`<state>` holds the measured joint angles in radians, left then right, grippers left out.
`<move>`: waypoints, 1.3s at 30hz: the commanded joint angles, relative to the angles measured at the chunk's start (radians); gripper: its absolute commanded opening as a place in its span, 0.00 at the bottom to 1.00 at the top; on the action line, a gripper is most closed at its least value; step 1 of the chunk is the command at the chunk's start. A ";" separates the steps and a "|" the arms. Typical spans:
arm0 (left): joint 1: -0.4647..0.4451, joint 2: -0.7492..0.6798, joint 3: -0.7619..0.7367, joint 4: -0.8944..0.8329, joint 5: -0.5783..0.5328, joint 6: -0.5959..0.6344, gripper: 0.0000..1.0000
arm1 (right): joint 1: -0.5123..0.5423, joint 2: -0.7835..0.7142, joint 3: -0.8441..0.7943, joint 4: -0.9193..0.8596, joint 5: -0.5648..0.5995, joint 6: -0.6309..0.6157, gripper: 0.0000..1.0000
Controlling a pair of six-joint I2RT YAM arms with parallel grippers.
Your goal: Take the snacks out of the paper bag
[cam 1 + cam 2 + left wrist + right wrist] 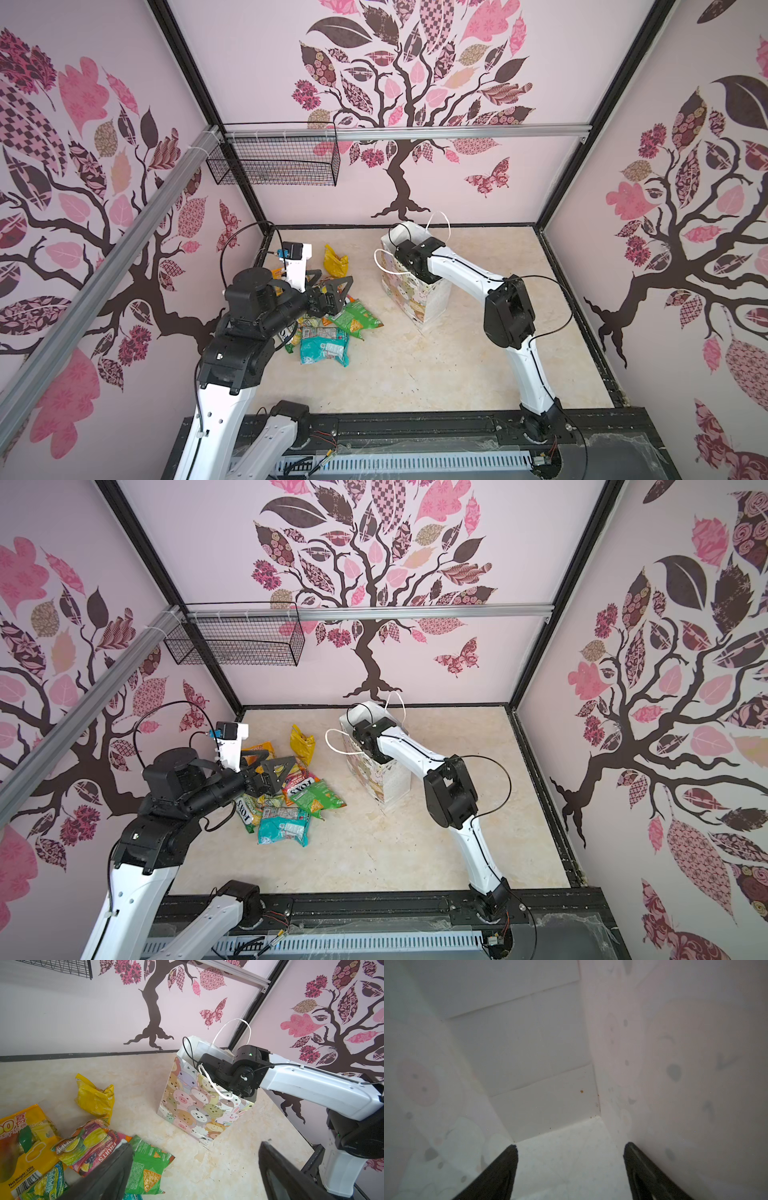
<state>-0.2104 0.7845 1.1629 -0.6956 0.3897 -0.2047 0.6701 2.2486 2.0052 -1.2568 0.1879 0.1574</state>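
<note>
The paper bag (415,301) (388,779) (193,1105), printed with cartoon animals, stands upright at the back middle. My right arm's wrist (415,257) reaches down into its mouth, so the bag hides the gripper in both top views. Inside, my right gripper (571,1146) is open with nothing between its fingers; only the bag's white paper walls and floor (529,1053) show. The snacks (328,328) (291,808) (93,1147) lie in a pile on the floor left of the bag, with a yellow packet (336,262) (95,1097) behind them. My left gripper (328,282) (270,762) (194,1146) hangs open above the pile.
A black wire basket (274,162) (237,642) hangs on the back wall's aluminium rail at upper left. Patterned walls close in three sides. A black rail (415,428) with the arm bases runs along the front edge.
</note>
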 commanded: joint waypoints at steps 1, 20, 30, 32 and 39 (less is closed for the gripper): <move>-0.004 -0.011 -0.026 0.021 -0.003 0.022 0.96 | 0.002 -0.041 -0.052 -0.034 -0.031 -0.001 0.85; -0.004 -0.024 -0.034 0.018 -0.023 0.021 0.96 | 0.058 0.086 -0.183 -0.015 -0.115 -0.028 0.46; -0.004 -0.029 -0.037 0.014 -0.026 0.022 0.97 | 0.056 0.046 -0.055 -0.020 -0.085 -0.021 0.37; -0.003 -0.030 -0.037 0.014 -0.026 0.022 0.97 | 0.055 0.025 -0.036 -0.012 -0.082 -0.017 0.52; -0.003 -0.030 -0.037 0.017 -0.025 0.018 0.97 | 0.054 -0.087 -0.040 0.070 -0.121 -0.006 0.63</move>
<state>-0.2104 0.7616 1.1488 -0.6903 0.3672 -0.1902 0.7250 2.2704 1.9526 -1.2201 0.0834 0.1371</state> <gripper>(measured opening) 0.967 0.626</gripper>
